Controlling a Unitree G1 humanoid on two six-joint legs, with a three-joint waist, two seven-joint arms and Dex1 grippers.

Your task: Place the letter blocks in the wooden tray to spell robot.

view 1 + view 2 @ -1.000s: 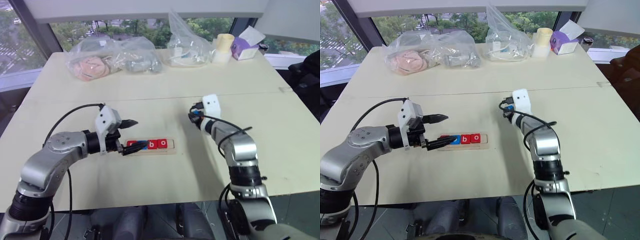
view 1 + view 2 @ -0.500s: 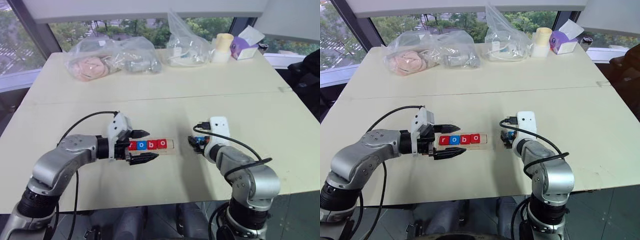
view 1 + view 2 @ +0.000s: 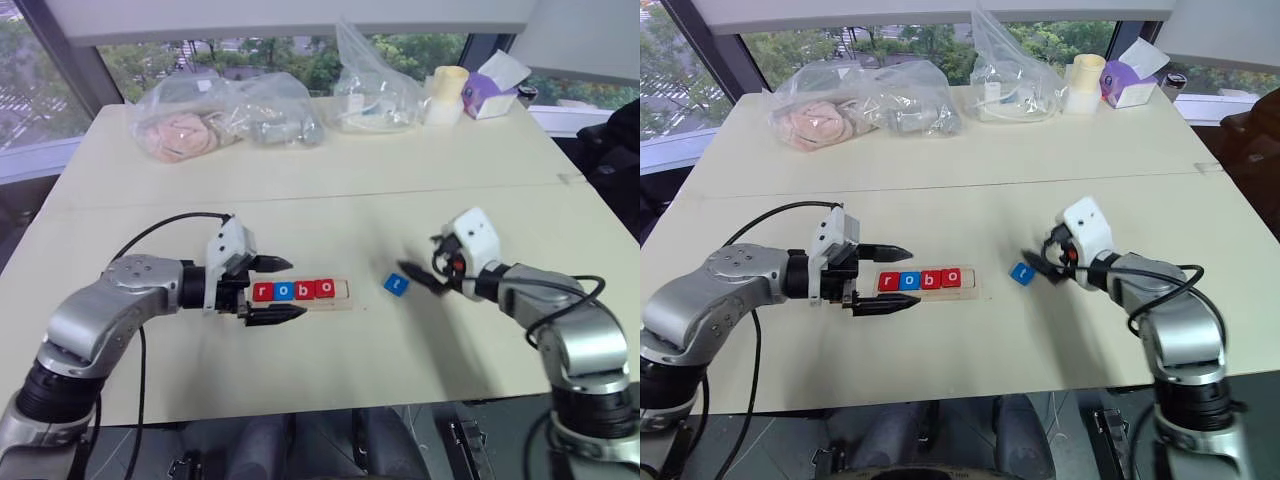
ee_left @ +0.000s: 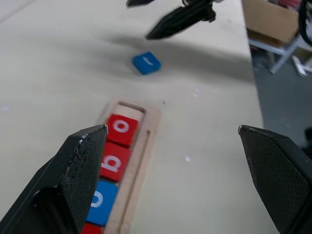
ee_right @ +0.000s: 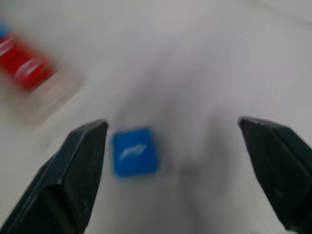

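The wooden tray [image 3: 343, 292] lies left of the table's middle. In its slot sit a red r [image 3: 263, 292], a blue o [image 3: 283, 292], a red b [image 3: 304, 290] and a red o [image 3: 324, 289]; the right end cell is bare. A blue letter block [image 3: 395, 284] lies flat on the table just right of the tray. My left gripper [image 3: 296, 288] is open, one finger on each long side of the tray's left end. My right gripper [image 3: 418, 262] is open, just right of the blue block [image 5: 134, 151] and apart from it.
Clear plastic bags [image 3: 225, 115] with contents, a cream roll [image 3: 447, 92] and a purple tissue box [image 3: 490, 95] stand along the table's far edge. A seam [image 3: 320, 192] crosses the tabletop behind the tray.
My right gripper came down beside the tray's right end, opened and drew back to the right, leaving the blue block on the table. My left gripper swung so its fingers now straddle the tray.
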